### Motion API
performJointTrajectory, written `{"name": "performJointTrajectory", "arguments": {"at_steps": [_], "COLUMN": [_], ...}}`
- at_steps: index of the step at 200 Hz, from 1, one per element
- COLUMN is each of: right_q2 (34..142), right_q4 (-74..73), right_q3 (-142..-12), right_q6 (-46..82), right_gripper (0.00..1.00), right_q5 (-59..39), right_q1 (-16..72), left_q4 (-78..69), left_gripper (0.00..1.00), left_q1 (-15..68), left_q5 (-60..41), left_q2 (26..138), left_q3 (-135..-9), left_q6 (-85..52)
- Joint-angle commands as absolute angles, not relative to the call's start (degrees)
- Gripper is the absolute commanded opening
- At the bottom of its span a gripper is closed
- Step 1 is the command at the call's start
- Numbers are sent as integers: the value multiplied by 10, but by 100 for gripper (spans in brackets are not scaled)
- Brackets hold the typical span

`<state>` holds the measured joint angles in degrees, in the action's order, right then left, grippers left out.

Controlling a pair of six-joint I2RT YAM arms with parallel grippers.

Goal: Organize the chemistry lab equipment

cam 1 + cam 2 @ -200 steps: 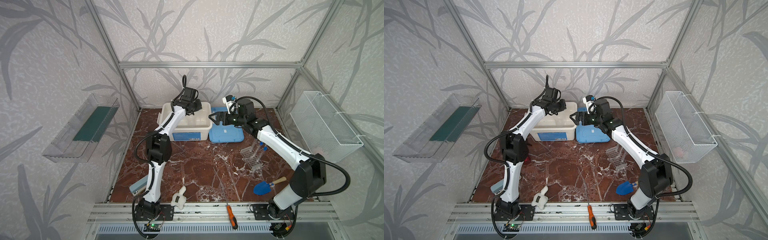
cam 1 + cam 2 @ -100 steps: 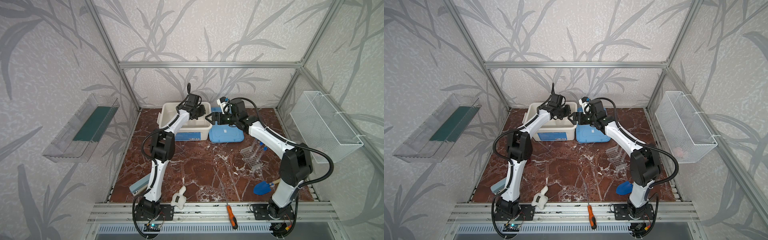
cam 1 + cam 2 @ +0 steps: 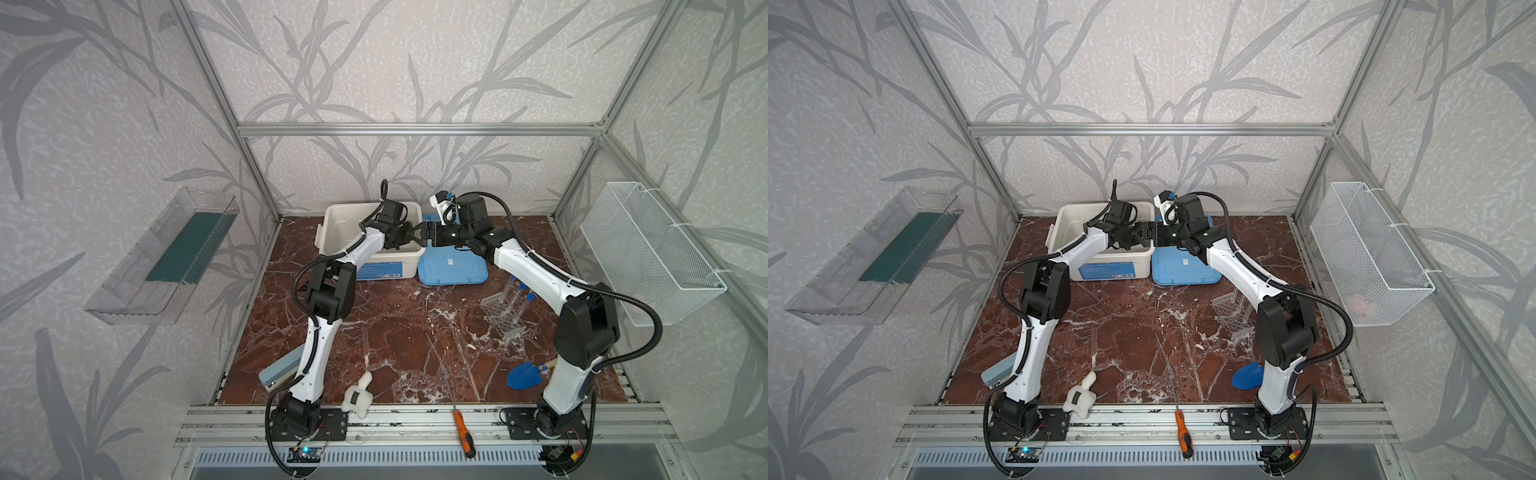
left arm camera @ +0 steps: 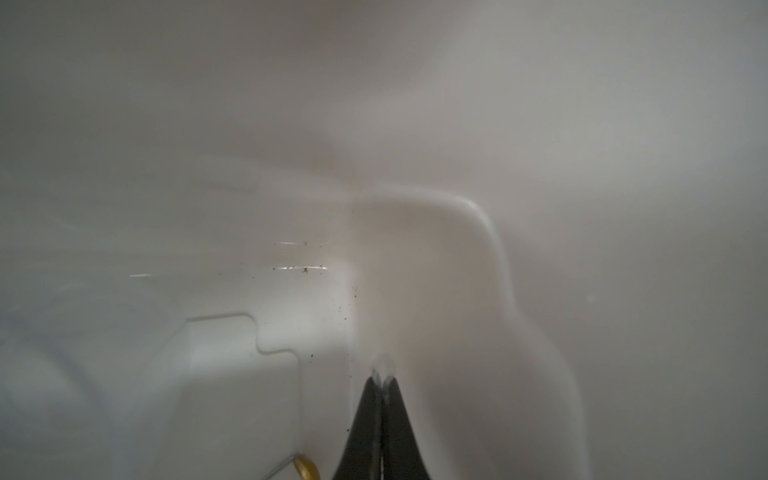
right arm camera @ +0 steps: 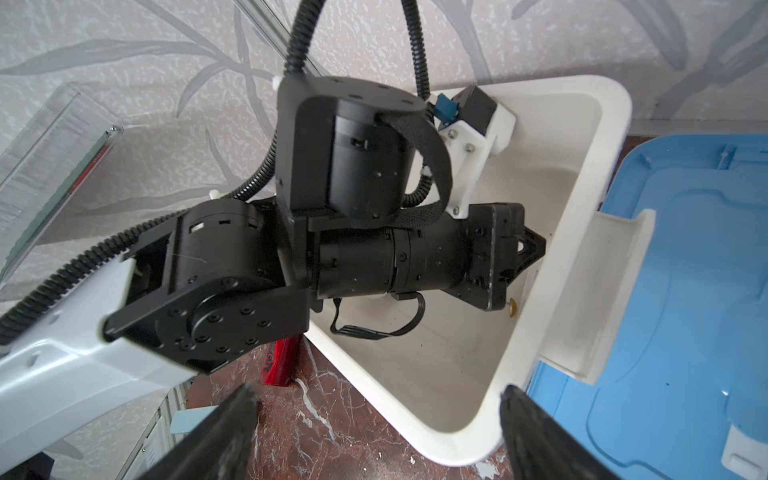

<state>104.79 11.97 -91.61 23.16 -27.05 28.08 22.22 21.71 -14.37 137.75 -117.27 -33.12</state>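
Looking across the marble table, I have both arms meeting at the white bin at the back. My left gripper reaches into the bin, close against the wall on its right side. In the left wrist view its fingers are pressed flat together with nothing between them, and past them I see the bin's pale inner wall and a small gold-coloured thing at the bottom edge of the view.

My right gripper hangs just outside that same wall, jaws spread wide and empty. In the right wrist view one finger is over the table beside the bin's front corner and the other is over the blue lid, with the bin's rim between them. The lid lies flat right beside the bin.

The tube rack sits well apart from the bin — past the lid and toward the front — with three blue-capped test tubes leaning in it. The long metal shaft of an orange-handled screwdriver lies on the table farther forward of the bin. I can't tell whether any other lab piece lies inside the bin.
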Motion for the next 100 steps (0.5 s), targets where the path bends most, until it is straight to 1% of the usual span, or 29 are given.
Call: {"name": "performJointTrajectory", "arguments": {"at_steps": [1, 20, 42, 69, 100], "right_q2": [1060, 1062, 1061, 1061, 1060], "right_q4": [139, 140, 141, 146, 152], "right_q3": [-934, -933, -933, -934, -934], "right_q6": [217, 217, 215, 211, 208], "right_gripper": [90, 90, 90, 90, 90], "right_q5": [-273, -272, -269, -263, -262], "right_q1": [287, 286, 287, 287, 287], "left_q4": [210, 211, 208, 191, 198], "left_gripper": [1, 2, 10, 12, 22], "left_q1": [220, 220, 221, 221, 222], "left_q5": [-149, -149, -150, -155, -139], "left_q2": [1390, 1396, 1403, 1406, 1403], "left_q3": [-1160, -1159, -1152, -1140, -1140], "left_q6": [-337, -340, -341, -350, -348]}}
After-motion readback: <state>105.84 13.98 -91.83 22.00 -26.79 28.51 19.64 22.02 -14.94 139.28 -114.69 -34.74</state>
